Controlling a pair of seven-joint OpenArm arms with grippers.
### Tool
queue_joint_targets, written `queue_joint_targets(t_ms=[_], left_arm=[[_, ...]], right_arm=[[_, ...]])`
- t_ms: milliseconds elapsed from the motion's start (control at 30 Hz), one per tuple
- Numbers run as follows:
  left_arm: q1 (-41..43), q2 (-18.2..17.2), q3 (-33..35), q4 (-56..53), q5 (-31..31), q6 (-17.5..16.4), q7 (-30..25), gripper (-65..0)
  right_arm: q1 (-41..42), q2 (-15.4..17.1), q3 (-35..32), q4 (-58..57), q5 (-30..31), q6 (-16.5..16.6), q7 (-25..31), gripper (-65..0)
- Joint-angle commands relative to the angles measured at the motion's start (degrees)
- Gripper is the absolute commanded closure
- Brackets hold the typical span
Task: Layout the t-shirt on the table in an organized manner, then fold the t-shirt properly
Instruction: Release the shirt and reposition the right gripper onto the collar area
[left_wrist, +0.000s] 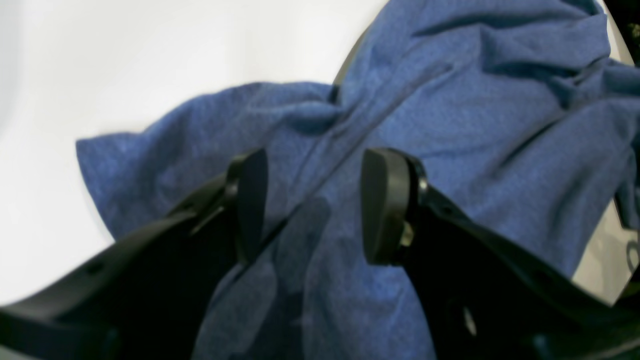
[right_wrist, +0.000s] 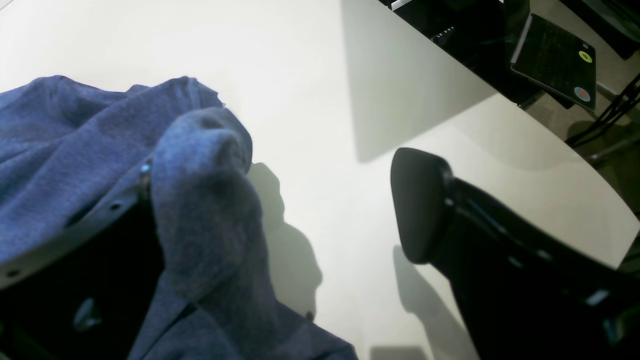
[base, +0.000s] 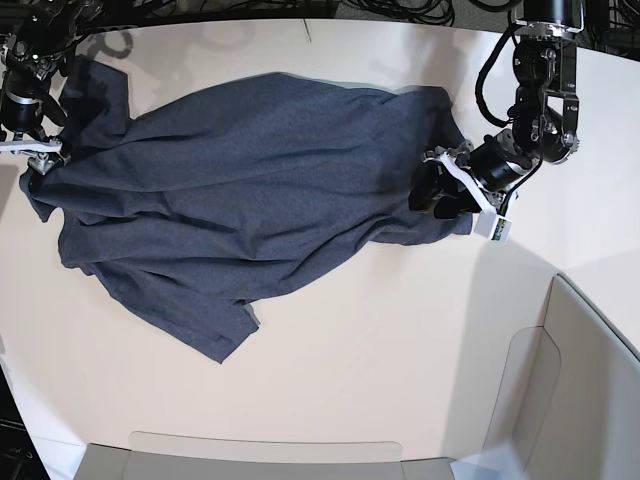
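Note:
The blue-grey t-shirt lies rumpled and spread across the table, with no lettering showing. My left gripper is at the shirt's right end. In the left wrist view the left gripper stands open just over the t-shirt, and folds of cloth lie under the gap. My right gripper is at the shirt's far left end. In the right wrist view the right gripper is wide open. The t-shirt drapes over one finger, and the other finger is bare above the table.
Pale grey bin-like panels stand at the lower right and along the near edge. A dark device with coloured stickers sits beyond the table's curved edge. Cables run along the far side.

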Motion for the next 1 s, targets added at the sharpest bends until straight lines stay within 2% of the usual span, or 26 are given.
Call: queue_joint_targets(t_ms=[0,100,200,267,400,467,500,567,667,733,967], left_arm=[[-0.7,-0.5,-0.8,0.9,-1.0,-0.3,-0.8,-27.9],[0.4,-0.5,-0.9,0.9,-1.0,-0.3,-0.8,-27.9],[1.2,-0.5,-0.8,0.9,-1.0,-0.3,-0.8,-27.9],[2.0,-0.5,-0.8,0.9,-1.0,-0.3,-0.8,-27.9],[2.1,-0.9,-0.8,0.9,-1.0,-0.4,-0.7,-27.9],[2.1,-1.1,-0.7,0.9,-1.0,-0.4,-0.7,-27.8],[2.1,-1.1,-0.7,0.9,-1.0,-0.4,-0.7,-27.8],[2.1,-1.1,-0.6,0.9,-1.0,-0.4,-0.7,-27.8],[2.1,-1.2,-0.7,0.9,-1.0,-0.4,-0.7,-27.8],[2.1,-1.2,-0.8,0.9,-1.0,-0.4,-0.7,-27.8],[2.1,-1.2,-0.6,0.9,-1.0,-0.4,-0.6,-27.8]], right_arm=[[0.3,0.8,1.0,1.0,0.0,0.1,1.6,-52.1],[0.3,0.8,4.2,1.2,0.4,0.6,1.6,-52.1],[0.3,0.7,7.5,1.2,2.6,5.3,0.9,-52.0],[0.3,0.5,11.7,0.3,9.9,9.7,-2.3,-52.0],[2.0,0.4,22.1,-10.6,32.2,18.8,-13.3,-52.0],[4.5,0.8,26.1,-23.2,42.4,21.1,-19.7,-52.0],[5.6,1.4,27.2,-28.6,45.4,21.9,-22.4,-52.0],[7.3,4.6,27.4,-39.6,50.9,22.9,-27.0,-52.0],[8.9,5.8,27.4,-49.3,54.7,24.6,-31.4,-52.0],[9.2,5.8,27.4,-49.6,55.8,26.3,-32.1,-52.0],[8.7,5.6,27.8,-34.4,53.9,26.3,-30.5,-52.0]])
